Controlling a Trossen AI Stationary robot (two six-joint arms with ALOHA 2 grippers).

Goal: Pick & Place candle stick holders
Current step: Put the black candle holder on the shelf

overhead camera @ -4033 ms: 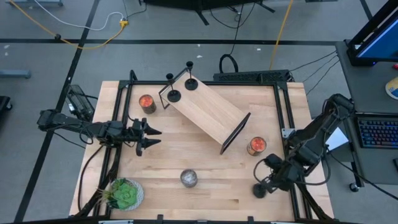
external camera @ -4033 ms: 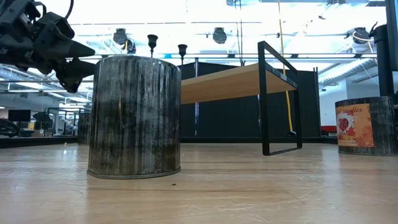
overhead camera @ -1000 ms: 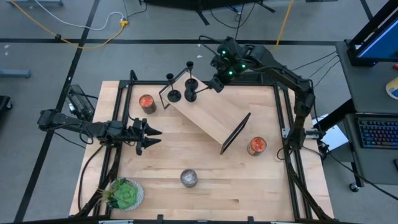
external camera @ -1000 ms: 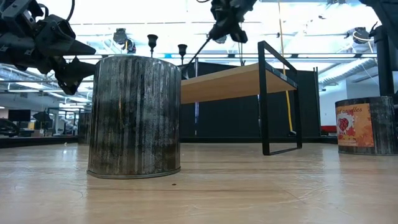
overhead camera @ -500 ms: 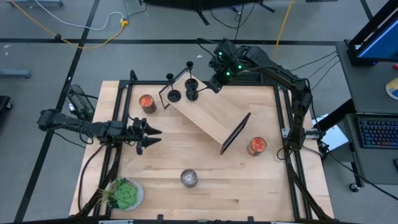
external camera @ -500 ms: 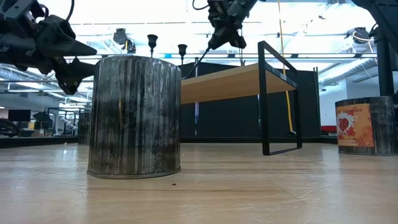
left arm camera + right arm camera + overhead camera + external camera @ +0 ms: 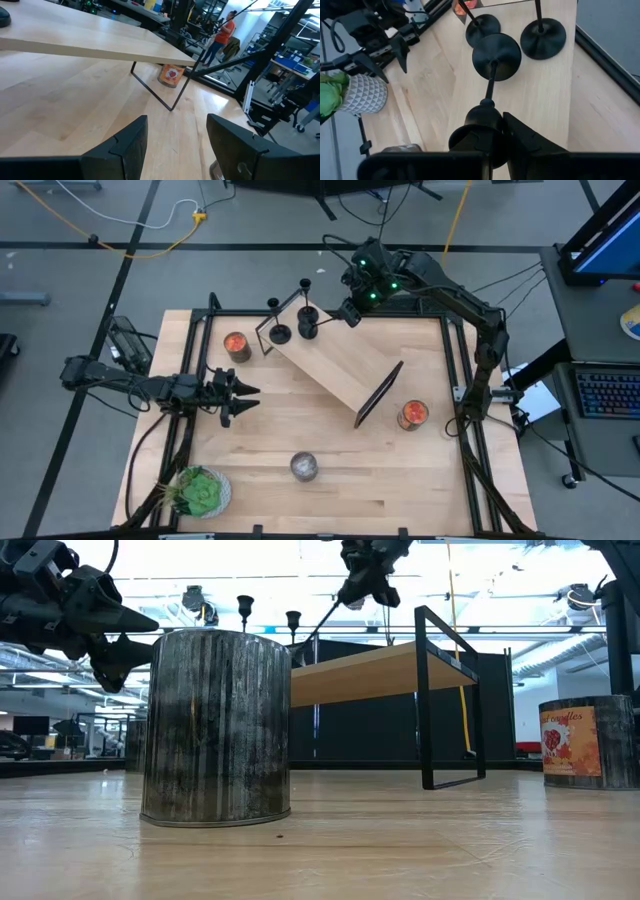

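So I've got my right gripper (image 7: 345,313) pinched tight on the cup end of one candle stick holder (image 7: 494,55), up at the far end of the raised wooden shelf (image 7: 335,360). Its round base sits on or just above the board, can't quite tell which. Two more holders (image 7: 280,333) stand right beside it.

It's a stiff black metal thing, and I'd guess light but bottom-heavy, since most of the metal is in the base. The finish looks smooth and the stem is skinny, so it could easily twist in my grip. Grabbing just under the cup seems safest.

Its long axis runs base to cup, leaning a bit toward my wrist, not dead vertical.

My left gripper (image 7: 238,397) waits at the table's left edge, fingers spread, holding nothing.
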